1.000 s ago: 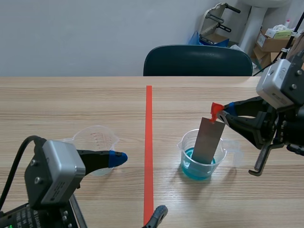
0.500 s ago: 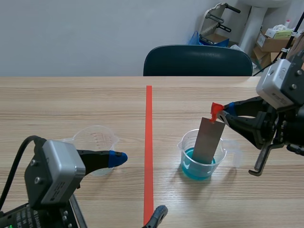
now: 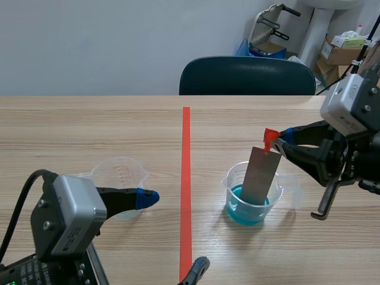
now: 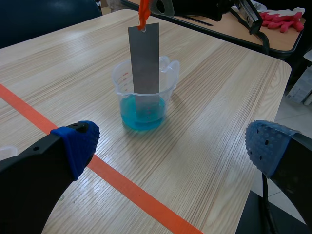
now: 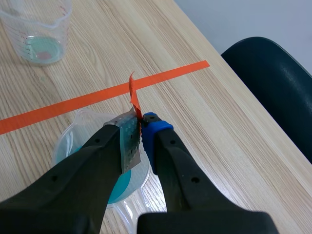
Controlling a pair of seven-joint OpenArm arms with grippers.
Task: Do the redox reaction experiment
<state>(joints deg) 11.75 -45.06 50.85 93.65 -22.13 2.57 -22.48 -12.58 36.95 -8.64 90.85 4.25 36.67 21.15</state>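
A clear beaker [image 3: 246,199] with blue liquid stands right of the tape line. A grey metal strip [image 3: 261,175] stands tilted in it, lower end in the liquid. My right gripper [image 3: 280,142] is shut on the strip's top, where an orange tag [image 3: 270,136] is fixed. In the right wrist view the tag [image 5: 134,97] and strip top [image 5: 129,141] sit between the fingers, above the beaker [image 5: 70,139]. My left gripper [image 3: 172,233] is open, low beside a beaker [image 3: 120,177] with a little pale green liquid. Ahead of the left gripper [image 4: 173,146] stand the blue beaker [image 4: 145,92] and strip [image 4: 145,63].
An orange tape line [image 3: 186,178] runs down the table's middle. A dark chair [image 3: 246,76] stands behind the far edge, with cardboard boxes [image 3: 341,50] at the back right. The beaker with pale green liquid lies beyond the tape in the right wrist view.
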